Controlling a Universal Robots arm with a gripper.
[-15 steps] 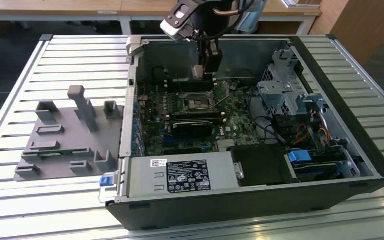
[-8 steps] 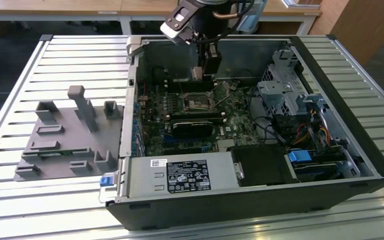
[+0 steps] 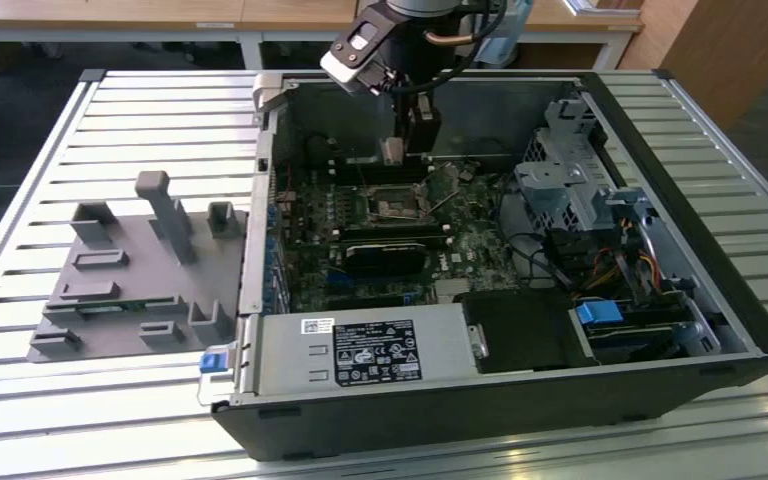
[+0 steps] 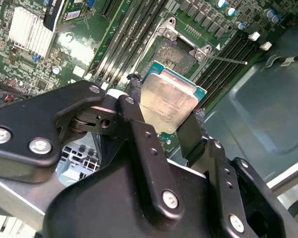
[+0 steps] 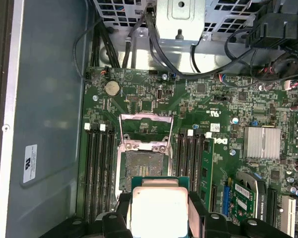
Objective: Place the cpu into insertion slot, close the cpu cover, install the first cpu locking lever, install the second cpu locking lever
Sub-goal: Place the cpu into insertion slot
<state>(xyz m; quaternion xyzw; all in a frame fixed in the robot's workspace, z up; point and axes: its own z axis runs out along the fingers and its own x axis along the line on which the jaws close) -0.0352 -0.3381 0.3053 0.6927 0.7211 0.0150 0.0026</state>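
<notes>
My gripper [image 3: 406, 150] reaches down into the open computer case and is shut on the cpu [image 4: 169, 101], a flat silver-grey square chip pinched by its edges between the two black fingers [image 4: 134, 106]. In the first wrist view the cpu [image 5: 159, 208] hangs just short of the insertion slot [image 5: 144, 166], apart from it. The slot is a square black-framed socket on the green board [image 5: 223, 99], bare inside. The cpu cover [image 5: 145, 124], a thin metal frame, is flipped open on the slot's far side. In the exterior view the insertion slot [image 3: 395, 203] lies below and slightly in front of the gripper.
Long black memory slots [image 5: 97, 173] flank the socket on both sides. A finned heat sink [image 5: 260, 141], loose cables [image 5: 134, 44] and a metal drive cage [image 3: 564, 185] are close by. A power supply [image 3: 357, 352] fills the case's front. A grey fixture [image 3: 131, 270] stands on the slatted table.
</notes>
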